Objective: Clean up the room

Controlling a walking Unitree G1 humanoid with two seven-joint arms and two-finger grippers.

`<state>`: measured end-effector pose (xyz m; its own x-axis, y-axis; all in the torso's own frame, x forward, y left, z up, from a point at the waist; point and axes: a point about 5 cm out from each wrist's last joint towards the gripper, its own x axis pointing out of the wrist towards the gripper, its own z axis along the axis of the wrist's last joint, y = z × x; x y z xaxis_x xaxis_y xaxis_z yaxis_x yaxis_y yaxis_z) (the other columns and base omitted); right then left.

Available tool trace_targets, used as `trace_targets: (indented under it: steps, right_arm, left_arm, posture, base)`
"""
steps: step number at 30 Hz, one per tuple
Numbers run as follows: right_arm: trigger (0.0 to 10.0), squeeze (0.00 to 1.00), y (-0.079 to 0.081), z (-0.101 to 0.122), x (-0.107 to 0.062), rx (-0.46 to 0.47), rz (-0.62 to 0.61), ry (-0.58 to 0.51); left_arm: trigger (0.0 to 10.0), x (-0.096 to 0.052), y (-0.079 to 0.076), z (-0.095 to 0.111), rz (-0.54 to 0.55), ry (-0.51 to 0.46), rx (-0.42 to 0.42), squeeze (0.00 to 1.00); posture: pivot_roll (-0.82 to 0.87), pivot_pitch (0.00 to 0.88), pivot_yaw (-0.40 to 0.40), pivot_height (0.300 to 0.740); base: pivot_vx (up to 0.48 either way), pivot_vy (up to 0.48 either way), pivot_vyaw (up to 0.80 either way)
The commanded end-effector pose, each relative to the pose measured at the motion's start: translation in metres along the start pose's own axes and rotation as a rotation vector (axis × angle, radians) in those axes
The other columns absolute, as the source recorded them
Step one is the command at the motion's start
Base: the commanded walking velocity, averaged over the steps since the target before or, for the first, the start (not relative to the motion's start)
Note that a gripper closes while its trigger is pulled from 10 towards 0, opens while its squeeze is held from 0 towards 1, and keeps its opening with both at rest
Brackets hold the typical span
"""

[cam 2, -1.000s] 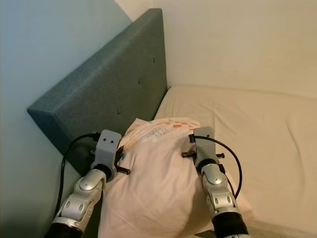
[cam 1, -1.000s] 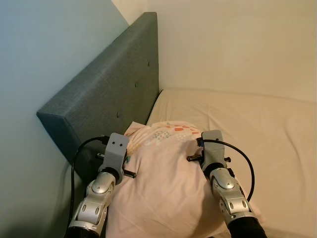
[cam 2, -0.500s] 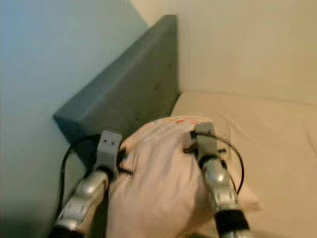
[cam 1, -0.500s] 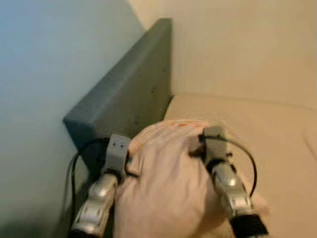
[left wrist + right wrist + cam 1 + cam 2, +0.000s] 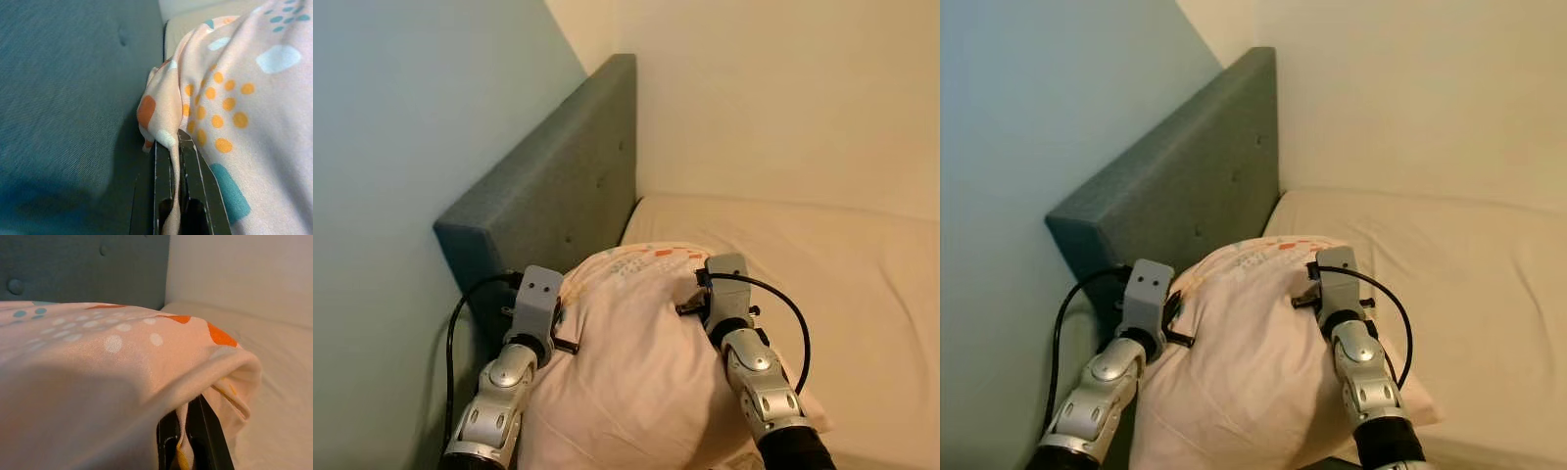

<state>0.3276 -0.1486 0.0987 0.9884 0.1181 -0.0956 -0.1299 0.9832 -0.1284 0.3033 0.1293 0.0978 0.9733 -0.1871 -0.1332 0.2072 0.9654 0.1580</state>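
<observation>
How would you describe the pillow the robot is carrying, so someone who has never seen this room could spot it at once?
Find the grey-green upholstered headboard at the head of the cream mattress. Just in front of it, the pillow hangs between the left gripper and the right gripper, each pinching an edge of its case. It is the one pale pink thing, printed with orange dots and teal and white patches.

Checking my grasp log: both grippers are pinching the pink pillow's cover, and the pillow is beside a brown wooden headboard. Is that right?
Not quite. The headboard is grey-teal upholstered fabric with buttons, not brown wood, as the left eye view shows. The rest holds: the left gripper and right gripper both pinch the pink pillow cover.
</observation>
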Motion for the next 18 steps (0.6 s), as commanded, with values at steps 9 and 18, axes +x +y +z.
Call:
trace_targets:
  steps: [9,18]
  right_arm:
    - [10.0,0.0,0.0094,0.0004,-0.0017,0.032,0.034,-0.01]
    - [10.0,0.0,0.0088,0.0004,-0.0013,0.035,0.033,-0.007]
  left_arm:
    - [10.0,0.0013,-0.0045,0.0086,-0.035,-0.021,-0.009,0.0]
    - [10.0,0.0014,-0.0009,0.0044,-0.014,0.011,0.003,0.0]
  posture:
    - [-0.06,0.076,0.052,0.739]
    - [-0.06,0.078,0.052,0.739]
  base:
    - [0.0,-0.32,0.0]
    - [0.0,0.0,0.0]
